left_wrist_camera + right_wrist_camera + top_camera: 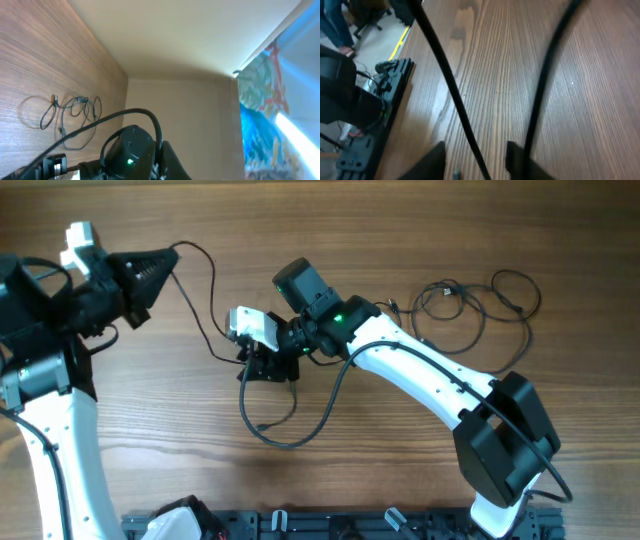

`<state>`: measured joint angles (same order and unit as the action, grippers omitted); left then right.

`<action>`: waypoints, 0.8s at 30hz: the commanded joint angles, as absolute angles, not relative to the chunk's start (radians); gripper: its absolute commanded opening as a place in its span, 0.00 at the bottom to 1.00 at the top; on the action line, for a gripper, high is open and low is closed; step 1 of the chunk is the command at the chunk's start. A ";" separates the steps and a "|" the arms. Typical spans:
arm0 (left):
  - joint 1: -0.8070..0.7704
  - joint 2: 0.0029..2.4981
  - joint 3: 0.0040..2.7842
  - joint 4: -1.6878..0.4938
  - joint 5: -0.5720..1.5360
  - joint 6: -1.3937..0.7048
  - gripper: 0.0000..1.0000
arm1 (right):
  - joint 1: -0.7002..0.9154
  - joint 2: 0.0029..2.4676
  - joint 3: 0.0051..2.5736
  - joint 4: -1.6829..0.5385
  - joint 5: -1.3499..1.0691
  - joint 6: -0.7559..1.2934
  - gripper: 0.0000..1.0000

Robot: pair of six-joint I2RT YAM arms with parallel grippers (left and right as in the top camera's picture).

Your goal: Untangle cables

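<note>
One thin black cable [212, 290] runs from my left gripper [165, 265], which is shut on a bend in it, down across the table to my right gripper [268, 372]. In the left wrist view that cable [135, 112] arcs out of the left gripper [164, 150]. In the right wrist view the cable [465, 120] passes between the two fingers of the right gripper [476, 160], which stand apart with gaps on both sides. A second dark cord [542, 90] crosses over the right-hand finger. A loose loop [290, 444] lies below the right gripper. More cables lie tangled [470, 300] at the far right.
The right arm's white link [430, 375] stretches across the table's middle. A black rail [330, 525] lines the front edge, and that rail [380, 100] also shows in the right wrist view. The tangle [75, 110] appears in the left wrist view near a beige wall.
</note>
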<state>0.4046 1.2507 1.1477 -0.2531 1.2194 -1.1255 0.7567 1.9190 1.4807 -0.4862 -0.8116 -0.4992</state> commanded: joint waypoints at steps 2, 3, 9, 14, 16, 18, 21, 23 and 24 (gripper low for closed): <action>0.430 1.236 1.172 -0.255 1.202 -1.162 0.04 | 0.759 1.942 1.480 -0.486 -0.808 -0.438 0.37; 0.430 1.236 1.172 -0.262 1.202 -1.173 0.04 | 0.760 1.942 1.480 -0.485 -0.808 -0.438 0.39; 0.430 1.236 1.172 -0.282 1.183 -1.288 0.04 | 0.760 1.942 1.480 -0.483 -0.807 -0.437 0.45; 0.429 1.236 1.172 -0.286 1.161 -1.425 0.04 | 0.760 1.942 1.480 -0.466 -0.799 -0.381 0.43; 0.429 1.236 1.172 -0.286 1.161 -1.459 0.04 | 0.760 1.942 1.480 -0.458 -0.800 -0.381 0.40; 0.429 1.236 1.172 -0.290 1.161 -1.467 0.04 | 0.760 1.942 1.480 -0.454 -0.800 -0.381 0.40; 0.427 1.236 1.172 -0.290 1.161 -1.467 0.04 | 0.760 1.942 1.480 -0.453 -0.800 -0.381 0.36; 0.427 1.236 1.172 -0.289 1.161 -1.467 0.04 | 0.760 1.942 1.480 -0.453 -0.801 -0.381 0.33; 0.427 1.236 1.172 -0.289 1.161 -1.467 0.04 | 0.760 1.942 1.480 -0.453 -0.801 -0.381 0.28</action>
<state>0.4255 1.2507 1.1477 -0.2909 1.1709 -1.4517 0.7567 1.9190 1.4807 -0.4557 -0.8055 -0.3885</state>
